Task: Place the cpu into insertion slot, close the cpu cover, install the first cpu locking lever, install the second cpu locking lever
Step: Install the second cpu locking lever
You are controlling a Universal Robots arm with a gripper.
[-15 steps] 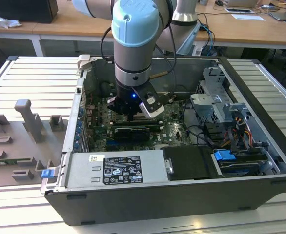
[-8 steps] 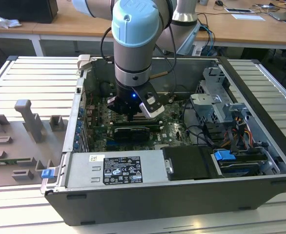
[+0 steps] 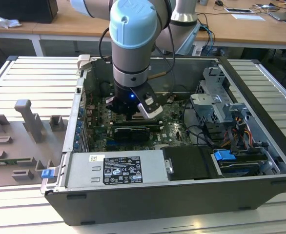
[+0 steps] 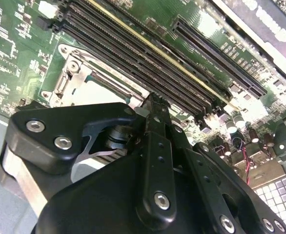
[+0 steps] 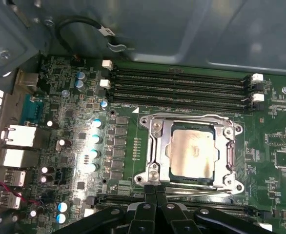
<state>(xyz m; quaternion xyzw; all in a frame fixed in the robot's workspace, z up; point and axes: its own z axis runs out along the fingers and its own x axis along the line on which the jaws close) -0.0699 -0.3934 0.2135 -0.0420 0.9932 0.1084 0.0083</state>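
I hang low inside the open case [image 3: 260, 146], my end effector [image 5: 155, 192] just beside the near edge of the slot [image 5: 155, 146], at the bottom centre of the first wrist view. The fingers [image 5: 148, 195] come together to a point there with nothing between them, so I judge them together and empty.

The cpu [image 5: 193, 152] lies flat in the slot, its pale metal face showing in the middle of the first wrist view; that step looks done. The cover [image 5: 221, 127] sits down around it as a silvery frame, so I take the closing as done too (though I cannot tell whether it is fully seated).

The levers are the open question. Thin bright rods run along the near edge of the frame, close to my fingertips, and I cannot tell if either one is latched. My tips rest right at that edge, which suggests the work now stands at the lever stage, with at least one lever left to secure.

In the second wrist view the slot's corner [image 4: 72, 80] shows at upper left, beyond my black linkage, with the memory slots [image 4: 148, 63] running diagonally past it. In the exterior view my wrist [image 3: 133, 73] stands above the green board [image 3: 174, 122], at the frame's centre.
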